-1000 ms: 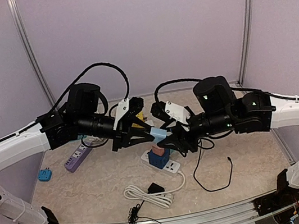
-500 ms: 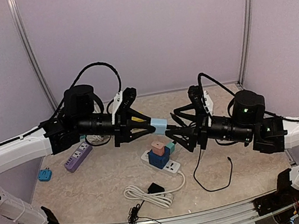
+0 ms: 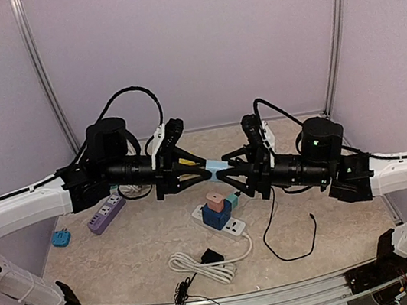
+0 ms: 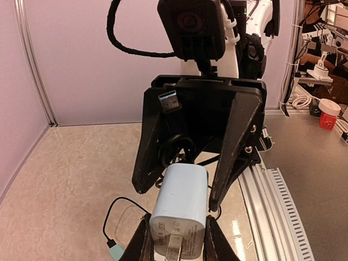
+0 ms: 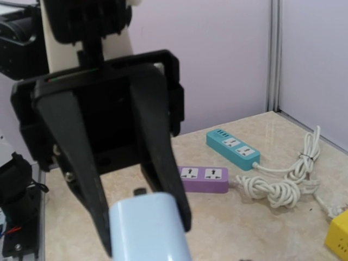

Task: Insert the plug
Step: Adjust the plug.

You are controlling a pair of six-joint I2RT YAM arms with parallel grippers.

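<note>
Blue and small, an adapter (image 3: 60,238) lies at the far left of the worktop (image 3: 338,216), with a purple power strip (image 3: 105,213) just to its right. Above these the left arm reaches in level towards the middle. Its tool (image 3: 205,171) is clamped on the pale blue plug (image 3: 217,170), one finger pressed to each side. The plug is held in the air, well clear of the worktop, and its far end sticks out past the fingertips. In the left wrist view its metal prongs point back towards the camera.

Below and slightly right of the plug, a white power strip (image 3: 235,226) lies on the worktop, carrying a dark blue adapter (image 3: 214,217) with a pinkish block (image 3: 215,199) on top. A coiled white cable (image 3: 200,265) lies nearer the arm bases.

Right of the plug, the right tool (image 3: 231,173) faces the left one head-on. Its fingers are spread wider than the plug and stand on either side of its far end. A gap is visible on one side; whether the other finger touches I cannot tell. A USB connector (image 4: 169,101) sits up near the base of one right finger, but what holds it there is unclear. A thin black cable (image 3: 296,250) hangs from this tool and loops across the worktop on the right.
</note>
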